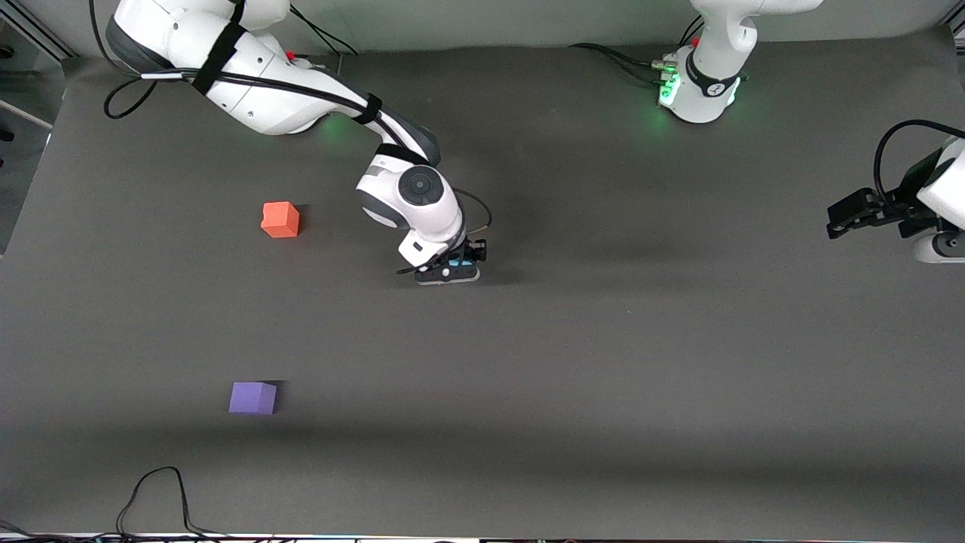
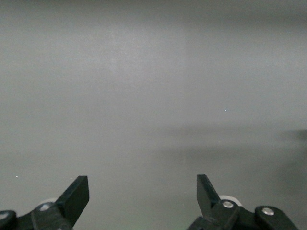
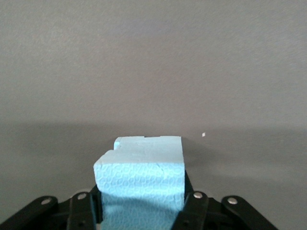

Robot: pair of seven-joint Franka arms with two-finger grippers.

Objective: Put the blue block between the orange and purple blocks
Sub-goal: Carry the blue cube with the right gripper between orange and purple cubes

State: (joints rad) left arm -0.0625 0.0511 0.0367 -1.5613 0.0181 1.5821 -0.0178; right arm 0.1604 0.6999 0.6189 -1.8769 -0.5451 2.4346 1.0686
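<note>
Sky-blue foam block [image 3: 141,177], chipped corner, pinched in right pincer [image 3: 141,211].

My right pincer [image 1: 450,270] clamps the sky-blue block [image 3: 143,182]; the orange block [image 1: 280,219] and purple block [image 1: 253,397] sit well apart

You have a dark grey matte table [image 1: 603,362]; two cubes sit directly on it, both toward the right arm's end. The orange block [image 1: 280,219] lies at about 9 o'clock from table centre, the purple block [image 1: 253,397] at about 7 o'clock, nearer the front camera, the two well apart with bare mat between. A black cable [image 1: 162,494] loops onto the mat at the edge nearest the front camera, roughly 6 o'clock from the purple block.
</note>
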